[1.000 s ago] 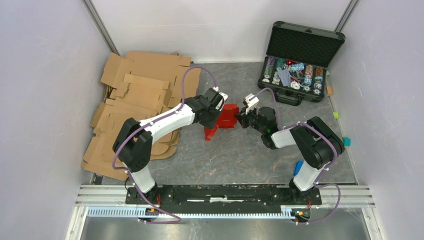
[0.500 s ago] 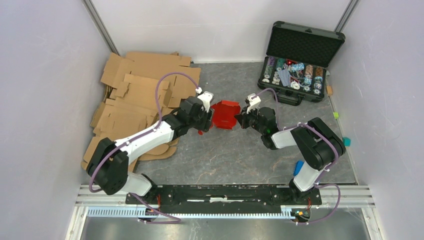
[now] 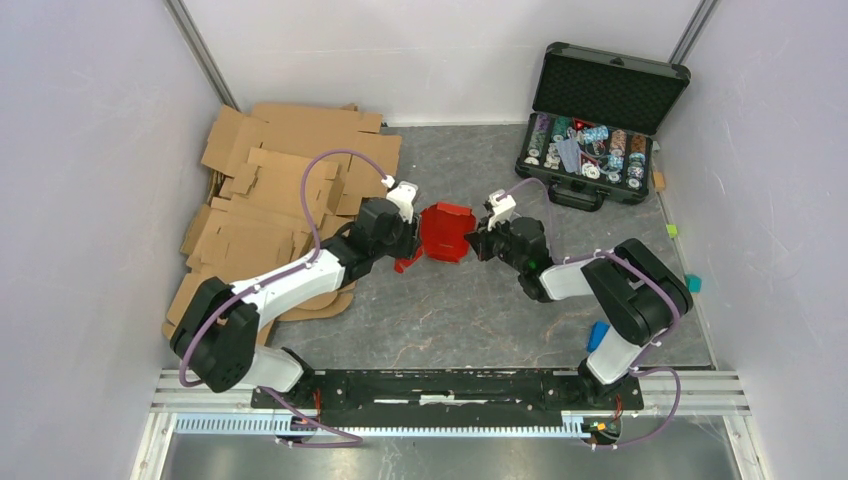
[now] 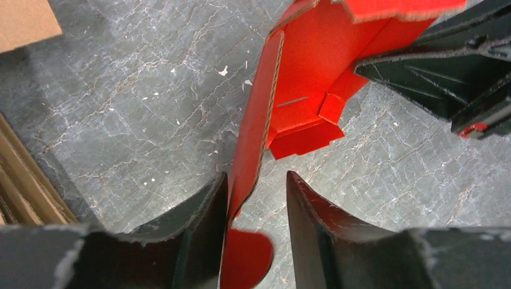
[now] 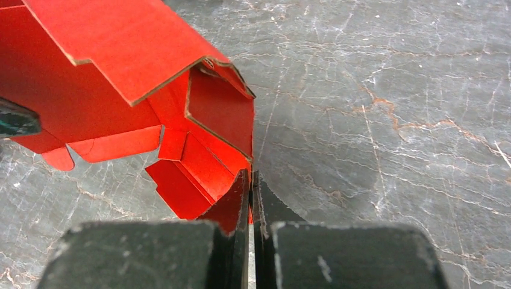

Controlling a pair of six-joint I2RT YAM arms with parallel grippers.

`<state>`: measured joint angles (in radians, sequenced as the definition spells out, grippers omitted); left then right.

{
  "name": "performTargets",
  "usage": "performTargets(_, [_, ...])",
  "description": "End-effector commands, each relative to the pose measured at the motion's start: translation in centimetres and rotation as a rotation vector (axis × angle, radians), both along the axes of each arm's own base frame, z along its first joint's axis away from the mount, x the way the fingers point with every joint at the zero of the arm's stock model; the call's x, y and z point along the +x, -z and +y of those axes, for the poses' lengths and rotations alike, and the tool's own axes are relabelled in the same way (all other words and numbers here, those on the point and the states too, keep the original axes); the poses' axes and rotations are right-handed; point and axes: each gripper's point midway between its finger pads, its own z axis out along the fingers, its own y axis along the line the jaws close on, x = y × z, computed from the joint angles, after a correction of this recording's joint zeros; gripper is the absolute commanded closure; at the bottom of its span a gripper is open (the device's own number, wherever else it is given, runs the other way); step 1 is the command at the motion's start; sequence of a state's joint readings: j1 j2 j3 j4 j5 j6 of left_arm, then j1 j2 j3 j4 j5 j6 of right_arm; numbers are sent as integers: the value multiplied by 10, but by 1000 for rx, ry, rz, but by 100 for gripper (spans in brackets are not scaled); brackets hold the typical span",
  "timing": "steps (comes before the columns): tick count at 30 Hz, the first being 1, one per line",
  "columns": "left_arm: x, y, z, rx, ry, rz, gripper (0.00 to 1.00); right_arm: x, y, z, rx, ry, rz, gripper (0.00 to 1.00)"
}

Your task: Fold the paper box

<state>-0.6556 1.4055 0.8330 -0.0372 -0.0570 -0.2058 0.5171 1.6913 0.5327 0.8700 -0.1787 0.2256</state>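
Red paperboard, the half-folded paper box (image 3: 446, 231) is at the middle of the grey marbled table (image 3: 470, 310), between the two arms. The right gripper (image 5: 251, 180) pinches one wall's edge, jaws closed on it. The left gripper (image 4: 256, 183) stands parted around a side panel, which touches only one finger (image 4: 202, 211)

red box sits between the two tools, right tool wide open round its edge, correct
Not wide open: the right tool is shut on the red box at its edge, as the right wrist view shows. The box does sit between it and the left tool.
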Motion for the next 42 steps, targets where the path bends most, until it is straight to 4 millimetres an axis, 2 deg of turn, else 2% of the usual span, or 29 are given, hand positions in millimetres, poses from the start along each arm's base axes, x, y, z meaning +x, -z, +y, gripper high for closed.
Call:
performTargets(1, [12,-10,-5,-80,-46,-60,45,-6,-6,7,-68,-7,-39,100])
performTargets(4, [12,-7,-5,-83,-45,-66,42,-6,-6,7,-84,-2,-45,100])
performTargets(7, [13,-7,-4,-75,-47,-66,48,-7,-7,5,-91,3,-53,100])
performTargets(11, [14,-8,2,-60,-72,-81,66,-9,-12,5,-114,-1,-90,100])
performTargets(12, [14,-7,4,-53,-79,-79,74,-9,-13,6,-127,-1,-100,100])
performTargets(13, [14,-5,4,-50,-78,-76,89,-10,-14,7,-141,-3,-110,100])
performTargets(14, [14,-4,3,-48,-75,-71,97,-11,-14,8,-152,-3,-116,100])
performTargets(20, [14,6,-1,-50,-69,-45,98,-21,-8,15,-172,-29,-112,96])
performTargets(24, [9,8,-13,-88,-14,-23,98,-26,-3,21,-162,-41,-91,93])
performTargets(25, [8,8,-16,-98,5,-16,98,-27,-3,22,-159,-44,-87,90])
performTargets(27, [3,10,-23,-111,42,1,98,-27,-2,23,-157,-47,-85,76])
performTargets(31, [2,13,-20,-92,40,6,98,-28,0,21,-176,-51,-89,59])
performTargets(42, [3,13,-17,-54,53,1,96,-43,10,31,-207,-179,-90,25])
